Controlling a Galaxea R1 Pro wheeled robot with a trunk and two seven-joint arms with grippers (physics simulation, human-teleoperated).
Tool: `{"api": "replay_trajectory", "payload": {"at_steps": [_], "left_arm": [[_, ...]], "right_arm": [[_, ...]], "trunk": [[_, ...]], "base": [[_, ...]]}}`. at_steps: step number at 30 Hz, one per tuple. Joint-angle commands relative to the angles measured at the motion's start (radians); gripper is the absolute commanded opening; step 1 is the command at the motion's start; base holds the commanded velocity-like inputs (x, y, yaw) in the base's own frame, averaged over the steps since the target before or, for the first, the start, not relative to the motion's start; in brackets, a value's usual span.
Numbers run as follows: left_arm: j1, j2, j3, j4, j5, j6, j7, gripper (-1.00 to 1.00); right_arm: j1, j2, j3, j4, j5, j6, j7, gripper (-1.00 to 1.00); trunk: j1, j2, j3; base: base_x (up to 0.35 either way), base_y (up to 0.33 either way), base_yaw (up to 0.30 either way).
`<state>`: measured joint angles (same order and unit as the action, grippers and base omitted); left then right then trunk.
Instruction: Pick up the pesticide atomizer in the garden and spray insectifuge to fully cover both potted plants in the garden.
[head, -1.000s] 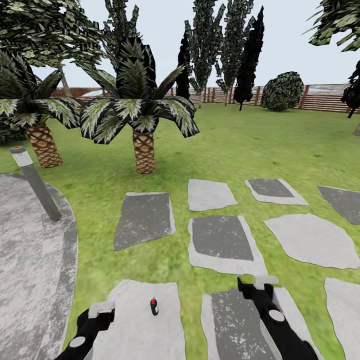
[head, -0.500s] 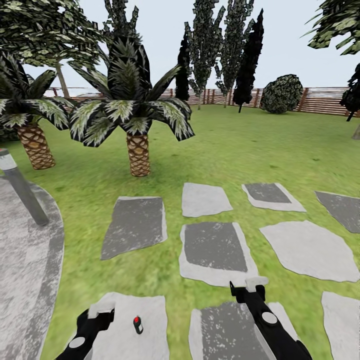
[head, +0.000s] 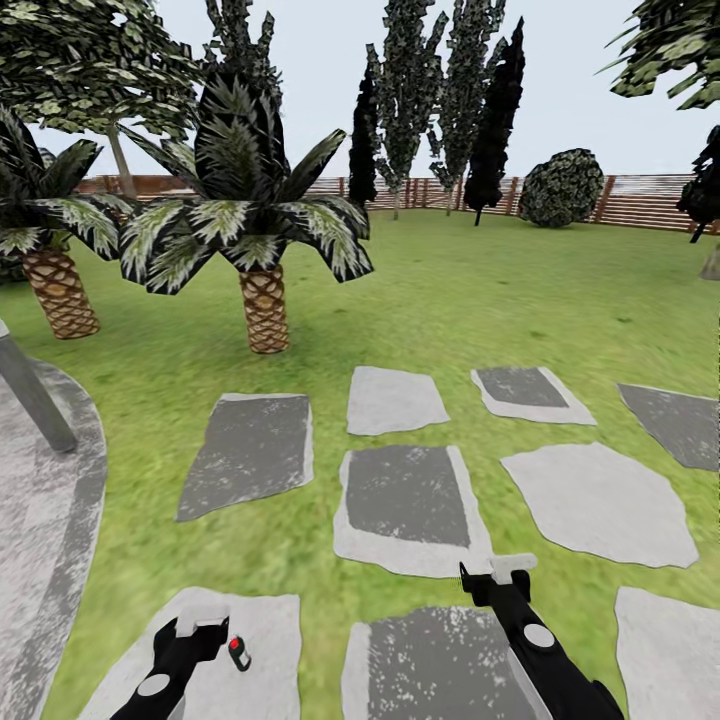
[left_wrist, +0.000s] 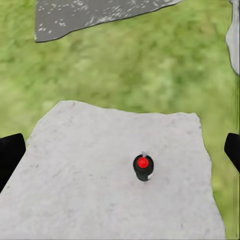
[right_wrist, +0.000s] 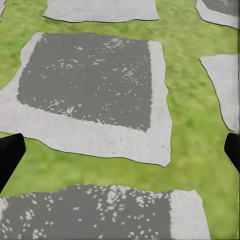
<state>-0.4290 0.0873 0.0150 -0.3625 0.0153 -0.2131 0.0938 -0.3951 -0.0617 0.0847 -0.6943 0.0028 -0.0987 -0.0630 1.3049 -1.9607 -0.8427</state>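
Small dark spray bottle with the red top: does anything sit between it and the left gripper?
Nothing visible does. The small dark spray bottle stands upright on a bare pale stone slab, just beside the open left gripper.

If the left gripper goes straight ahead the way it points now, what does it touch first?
Probably the small dark object with a red top, standing on the pale stepping stone, roughly between the open left gripper fingers. Depth is unclear; it could miss and meet the stone.
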Motion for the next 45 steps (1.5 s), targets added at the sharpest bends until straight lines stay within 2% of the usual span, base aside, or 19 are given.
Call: {"api": "replay_trajectory", "payload": {"at_steps": [1, 10, 28, 32, 35, 45], "left_arm": [[0.0, 0.0, 0.002, 0.0, 0.002, -0.003, 0.001, 1.0], [0.0, 0.0, 0.0, 0.0, -0.001, -0.004, -0.002, 1.0], [0.0, 0.002, -0.015, 0.0, -0.01, 0.003, -0.014, 1.0], [0.0, 0.007, -0.014, 0.0, -0.011, 0.009, -0.09, 1.0], [0.0, 0.009, -0.012, 0.001, -0.012, 0.013, -0.121, 1.0], [0.0, 0.009, -0.013, 0.002, -0.014, 0.014, -0.113, 1.0]], "right_arm": [[-0.001, 0.0, 0.006, 0.001, 0.0, -0.003, -0.008, 1.0], [-0.001, 0.0, 0.005, 0.001, -0.001, -0.003, -0.011, 1.0], [-0.001, 0.0, 0.005, -0.001, -0.002, -0.003, -0.009, 1.0], [-0.001, 0.0, 0.005, 0.0, 0.0, -0.003, -0.008, 1.0], [-0.001, 0.0, 0.005, 0.0, 0.0, -0.001, -0.01, 1.0], [-0.001, 0.002, 0.006, -0.001, -0.001, -0.001, -0.011, 1.0]], "trunk": [[0.0, 0.0, -0.001], [0.0, 0.0, -0.001], [0.069, -0.126, -0.057], [0.084, -0.154, -0.07], [0.096, -0.175, -0.079], [0.134, -0.245, -0.11]], "base": [[0.072, -0.282, 0.05], [0.037, -0.091, 0.131], [0.0, -0.001, 0.003], [0.0, 0.0, 0.0], [0.0, 0.0, 0.0], [0.0, 0.0, 0.0]]}}
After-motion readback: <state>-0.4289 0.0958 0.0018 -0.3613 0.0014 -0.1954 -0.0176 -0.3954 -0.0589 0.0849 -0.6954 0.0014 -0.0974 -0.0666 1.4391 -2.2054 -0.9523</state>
